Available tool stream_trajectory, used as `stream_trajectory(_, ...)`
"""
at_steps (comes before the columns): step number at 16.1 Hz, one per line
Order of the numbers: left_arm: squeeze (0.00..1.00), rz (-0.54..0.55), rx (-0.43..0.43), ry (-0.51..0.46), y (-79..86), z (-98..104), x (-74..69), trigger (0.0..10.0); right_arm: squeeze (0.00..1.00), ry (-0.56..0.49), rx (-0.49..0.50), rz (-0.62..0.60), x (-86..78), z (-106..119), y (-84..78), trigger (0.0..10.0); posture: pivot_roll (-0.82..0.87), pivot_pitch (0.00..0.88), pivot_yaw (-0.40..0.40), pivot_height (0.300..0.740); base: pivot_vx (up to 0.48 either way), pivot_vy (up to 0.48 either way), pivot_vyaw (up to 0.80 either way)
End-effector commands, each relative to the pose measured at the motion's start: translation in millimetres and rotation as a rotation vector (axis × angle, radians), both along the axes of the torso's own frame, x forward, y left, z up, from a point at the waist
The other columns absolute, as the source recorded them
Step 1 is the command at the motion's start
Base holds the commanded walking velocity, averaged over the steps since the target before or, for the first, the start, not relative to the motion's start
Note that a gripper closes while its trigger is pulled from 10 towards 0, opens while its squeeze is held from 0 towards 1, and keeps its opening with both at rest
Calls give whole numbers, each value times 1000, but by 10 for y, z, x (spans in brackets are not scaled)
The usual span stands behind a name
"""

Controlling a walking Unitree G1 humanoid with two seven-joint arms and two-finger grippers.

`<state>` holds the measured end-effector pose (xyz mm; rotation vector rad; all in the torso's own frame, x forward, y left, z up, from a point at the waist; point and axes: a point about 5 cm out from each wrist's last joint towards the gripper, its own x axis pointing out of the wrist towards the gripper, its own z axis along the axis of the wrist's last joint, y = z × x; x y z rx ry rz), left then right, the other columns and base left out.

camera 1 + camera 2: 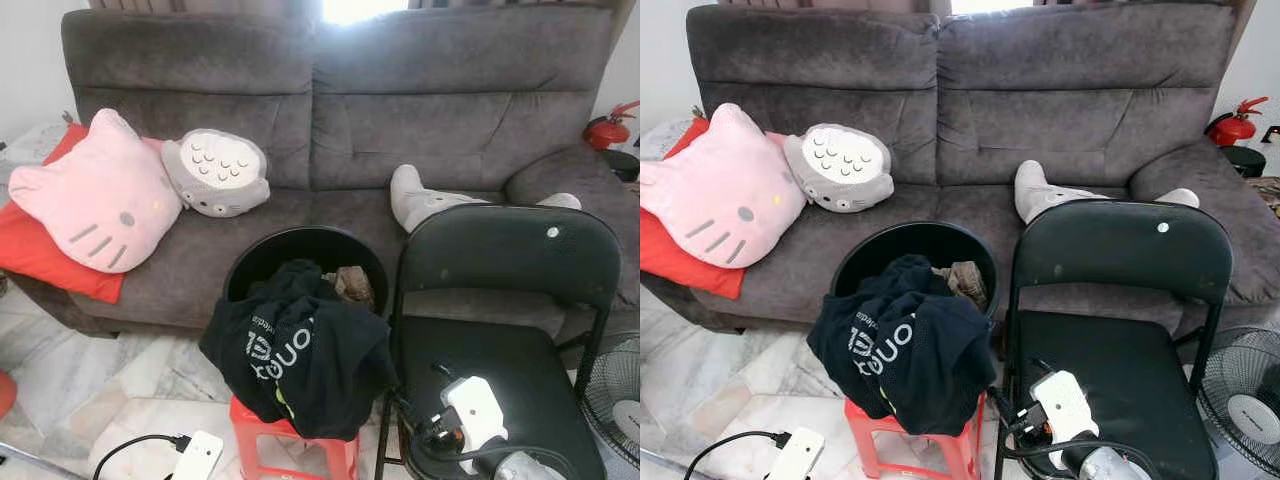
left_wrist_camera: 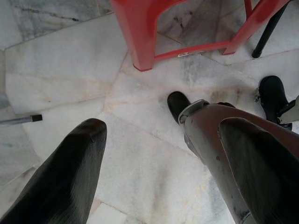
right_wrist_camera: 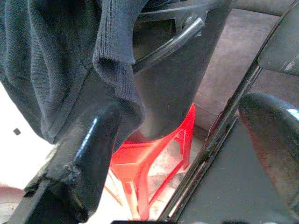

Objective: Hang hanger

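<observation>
A grey sofa (image 1: 340, 110) with a pink cat cushion (image 1: 95, 195) backs a marble floor (image 2: 140, 154), where a black bucket (image 1: 305, 262) draped with a black shirt (image 1: 300, 355) sits on a red stool (image 1: 290, 445) beside a black folding chair (image 1: 500, 300). No hanger can be made out. The left gripper (image 2: 159, 158) hangs over the floor, fingers apart; the right gripper (image 3: 187, 154), fingers apart too, sits between bucket and chair.
</observation>
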<state>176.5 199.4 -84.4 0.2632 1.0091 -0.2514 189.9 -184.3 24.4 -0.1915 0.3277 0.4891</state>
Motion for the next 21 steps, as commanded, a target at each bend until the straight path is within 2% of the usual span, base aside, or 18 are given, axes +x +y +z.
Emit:
stream_trajectory(1, 0, 5, 6, -4, 29, 5, 0, 10000, 1000, -6, 7, 2, 6, 3, 5, 10000, -87, 0, 61, 740, 0, 0, 0)
stream_trajectory(12, 0, 5, 6, -4, 29, 5, -1, 10000, 1000, -9, 13, 13, 8, -19, 6, 10000, -87, 0, 61, 740, 0, 0, 0)
stream_trajectory(13, 0, 9, 4, 1, 33, 1, -10, 10000, 0, 73, 8, 188, 65, -218, 192, 10000, -72, 0, 58, 740, 0, 0, 0)
stream_trajectory(15, 0, 11, 1, 3, 33, 0, -12, 10000, 0, 141, -3, 286, 44, -335, 263, 10000, -70, 0, 57, 740, 0, 0, 0)
stream_trajectory(16, 0, 11, 0, 3, 32, 0, -11, 10000, 0, 149, -3, 293, 32, -347, 265, 10000, -69, 0, 57, 740, 0, 0, 0)
stream_trajectory(21, 0, 11, 2, 1, 32, 1, -9, 10000, 0, 83, -31, 271, 81, -368, 226, 10000, -68, 0, 57, 740, 0, 0, 0)
